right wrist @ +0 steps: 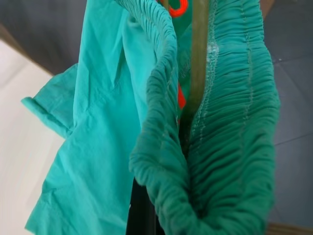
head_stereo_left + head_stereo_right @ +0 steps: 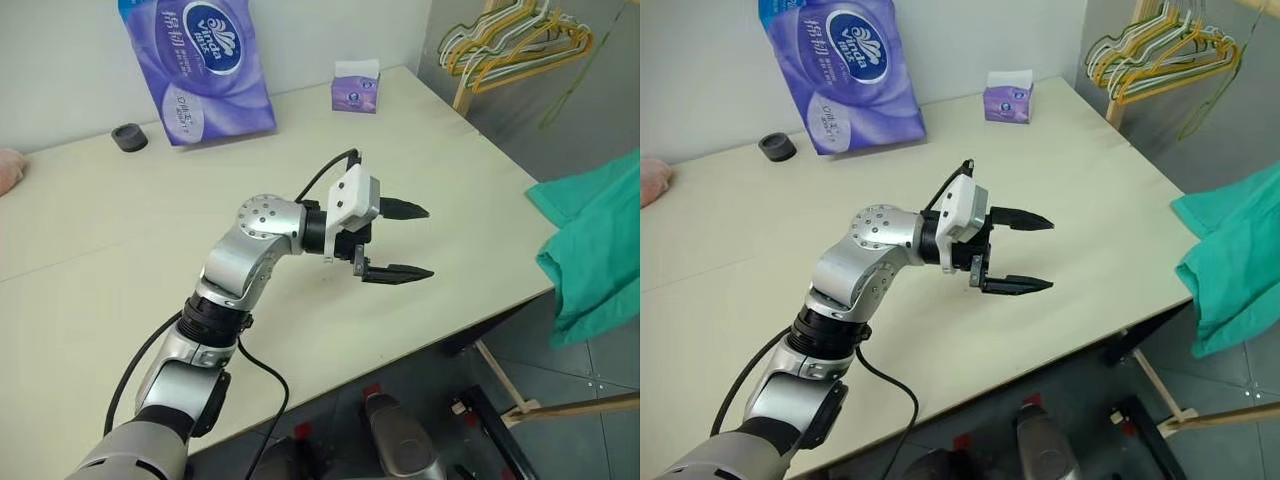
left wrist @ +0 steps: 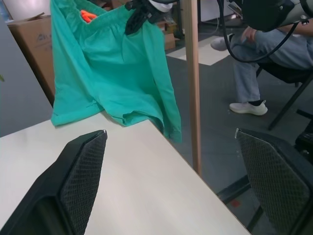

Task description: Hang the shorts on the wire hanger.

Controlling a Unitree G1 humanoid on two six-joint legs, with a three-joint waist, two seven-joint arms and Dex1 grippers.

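The right gripper clenched the shorts past the tabletop's right edge; the left gripper gaped empty; hanging remained

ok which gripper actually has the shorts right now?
The right gripper: shut on the gathered waistband of the shorts, holding them up off the table's edge. The left gripper is open, empty, over the table.

Teal shorts, orange tag; hanger seemingly olive

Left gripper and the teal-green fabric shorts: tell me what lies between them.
Only bare cream tabletop lies between the open left gripper and the teal-green fabric shorts hanging past the table's edge; both eye views show it.
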